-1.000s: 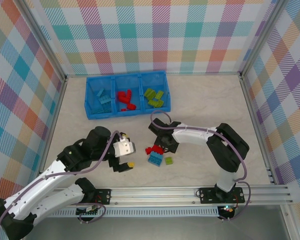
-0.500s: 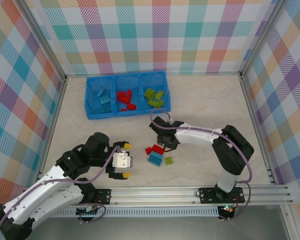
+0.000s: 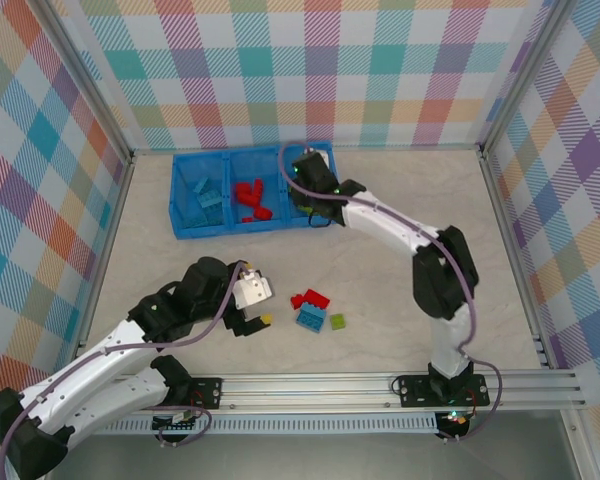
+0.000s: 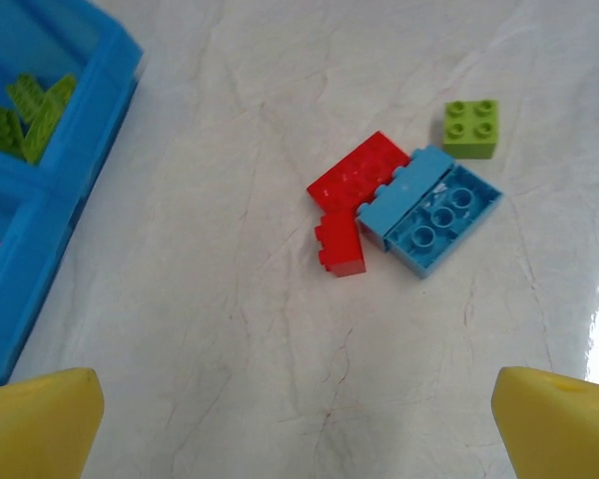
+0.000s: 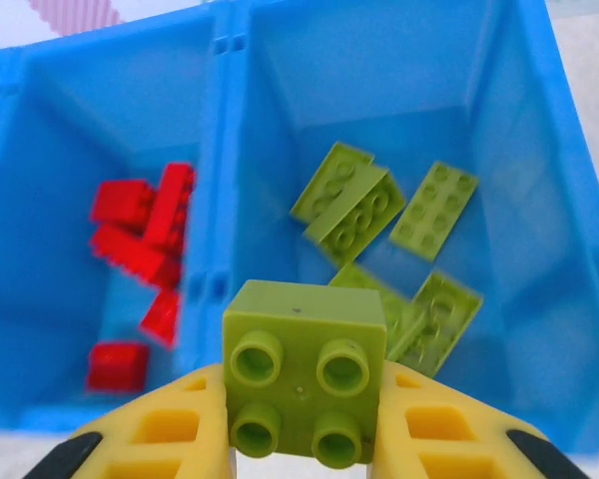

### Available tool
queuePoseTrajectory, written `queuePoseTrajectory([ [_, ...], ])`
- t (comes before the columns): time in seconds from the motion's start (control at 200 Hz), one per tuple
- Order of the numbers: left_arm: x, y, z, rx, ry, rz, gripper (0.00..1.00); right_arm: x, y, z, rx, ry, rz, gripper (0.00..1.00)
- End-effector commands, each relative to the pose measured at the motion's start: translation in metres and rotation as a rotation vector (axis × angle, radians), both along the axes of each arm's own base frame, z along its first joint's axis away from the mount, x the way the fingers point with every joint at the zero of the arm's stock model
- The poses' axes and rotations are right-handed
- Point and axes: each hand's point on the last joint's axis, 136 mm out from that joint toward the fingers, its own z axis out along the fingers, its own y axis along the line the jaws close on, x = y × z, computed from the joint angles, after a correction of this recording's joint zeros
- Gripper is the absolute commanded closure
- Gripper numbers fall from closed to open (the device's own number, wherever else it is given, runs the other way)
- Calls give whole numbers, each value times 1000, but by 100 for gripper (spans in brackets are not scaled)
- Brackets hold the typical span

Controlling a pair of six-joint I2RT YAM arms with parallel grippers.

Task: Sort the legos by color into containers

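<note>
Plaid walls, pale surface (image 3: pixel 430 180). Right end effector (image 5: pixel 304 439) pinches a lime-green plastic brick (image 5: pixel 304 349) above the blue tray's right-end compartment (image 5: pixel 524 140) (greens (image 5: pixel 344 205) there); I'd release next. Left end effector (image 4: pixel 299 429) gapes.

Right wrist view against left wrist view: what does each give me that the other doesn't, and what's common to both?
Right wrist, not left wrist: the right gripper shut on a lime green brick, held over the green compartment of the tray. Left wrist, not right wrist: the loose pile on the table, two red bricks, a light blue brick and a small green brick, plus the left gripper, open. Both: the tray and the lime bricks lying in its end compartment.
</note>
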Motion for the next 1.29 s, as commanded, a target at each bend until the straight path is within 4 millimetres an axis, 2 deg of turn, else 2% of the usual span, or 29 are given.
queuePoseTrajectory([
  [0.0,17,0,24,-71,-11,121,0,15,7,-28,-89,46,78,82],
  [0.08,18,-2,24,-76,-2,119,0,27,8,-27,-96,40,70,67],
  [0.175,15,-6,27,-101,8,99,0,32,11,-15,-93,11,84,57],
  [0.3,13,-7,28,-115,4,89,0,26,8,5,-81,-6,96,51],
  [0.37,13,-6,28,-113,3,91,0,17,3,20,-71,-22,107,45],
  [0.425,14,-6,28,-110,5,92,0,6,-1,33,-58,-29,127,44],
  [0.49,12,-8,30,-114,15,87,0,-10,-7,48,-36,-35,156,44],
  [0.55,11,-10,30,-126,36,80,0,-33,-12,62,-14,-38,216,43],
  [0.615,5,-16,28,-136,83,55,0,-67,-15,72,25,-36,331,34],
  [0.71,-9,-28,19,-133,200,-2,0,-134,-14,85,148,-38,557,19],
  [0.74,-13,-32,15,-120,237,-5,0,-160,-16,91,200,-37,629,10],
  [0.82,-11,-39,11,-111,311,63,2,-207,-30,92,289,0,694,0],
  [0.875,-8,-43,6,-117,344,109,2,-237,-45,88,331,25,710,0],
  [0.935,-3,-46,-4,-124,380,168,2,-262,-60,82,360,49,707,0],
  [1.03,8,-46,-24,-76,436,260,3,-287,-83,66,360,87,669,0],
  [1.12,16,-46,-43,5,489,337,6,-302,-95,55,344,108,667,0],
  [1.29,28,-43,-83,187,511,371,14,-301,-103,45,316,133,617,0],
])
